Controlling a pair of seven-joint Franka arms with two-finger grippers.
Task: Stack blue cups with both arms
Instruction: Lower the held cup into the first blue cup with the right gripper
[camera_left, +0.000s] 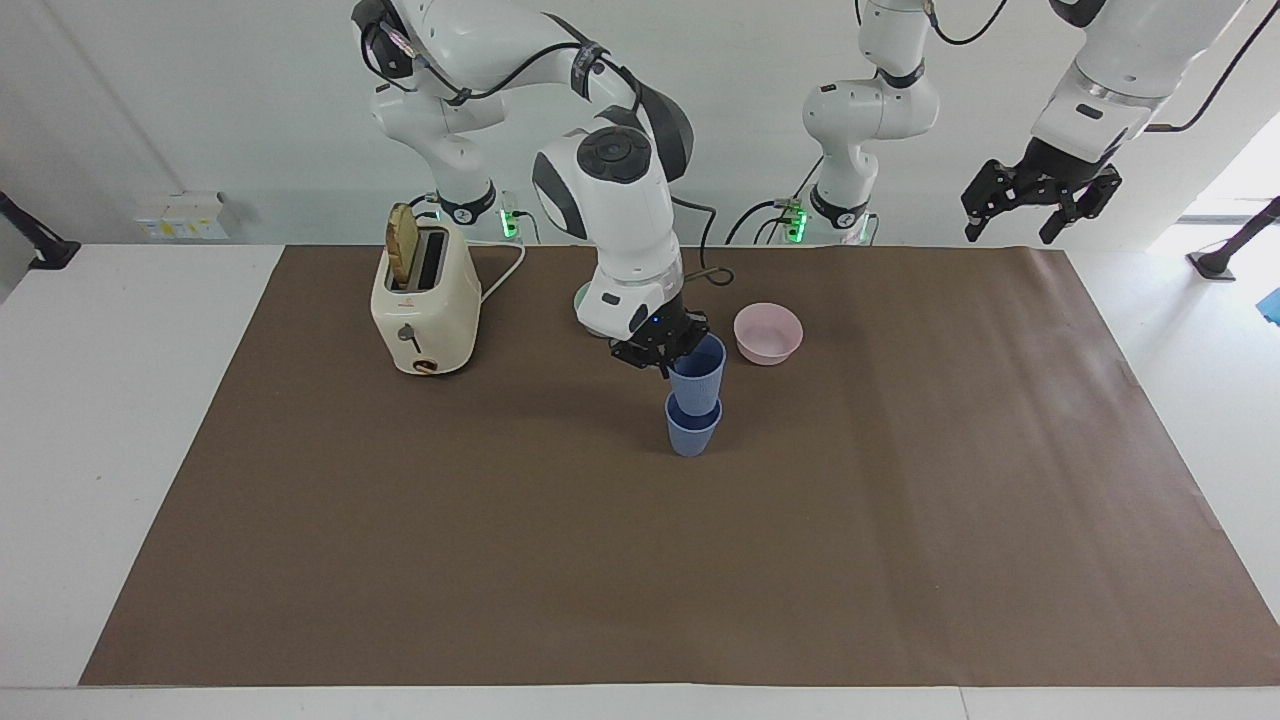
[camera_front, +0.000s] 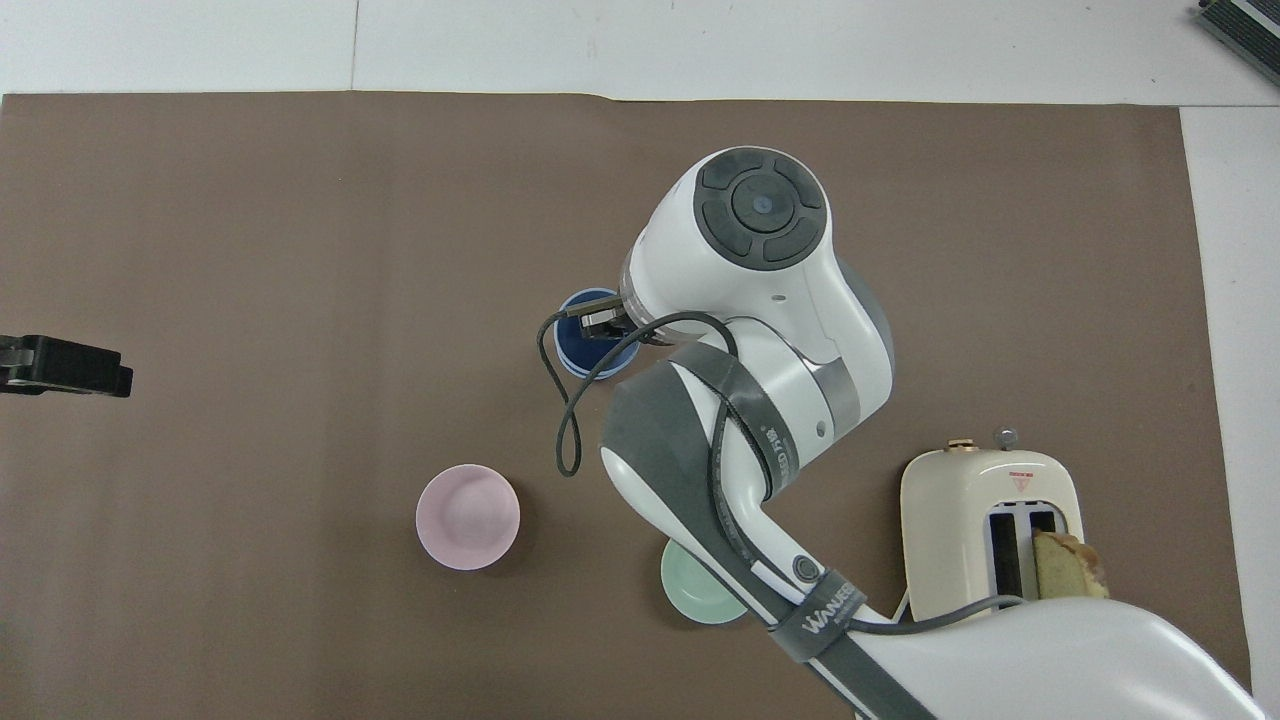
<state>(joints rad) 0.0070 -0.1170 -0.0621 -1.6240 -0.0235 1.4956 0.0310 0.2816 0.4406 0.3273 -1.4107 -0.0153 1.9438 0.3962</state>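
Note:
Two blue cups stand one in the other near the middle of the brown mat. The lower blue cup (camera_left: 692, 432) rests on the mat. The upper blue cup (camera_left: 699, 374) sits upright with its base inside the lower one. My right gripper (camera_left: 668, 353) is shut on the upper cup's rim, on the side toward the toaster. From overhead, only the upper cup's dark inside (camera_front: 582, 340) shows beside the right gripper (camera_front: 603, 322); the lower cup is hidden. My left gripper (camera_left: 1040, 198) hangs open and empty, raised over the mat at the left arm's end, and waits.
A pink bowl (camera_left: 768, 333) sits beside the cups, nearer the robots. A mint-green bowl (camera_front: 695, 597) lies mostly under the right arm. A cream toaster (camera_left: 425, 300) with a bread slice in it stands at the right arm's end. The brown mat (camera_left: 600, 560) covers the table.

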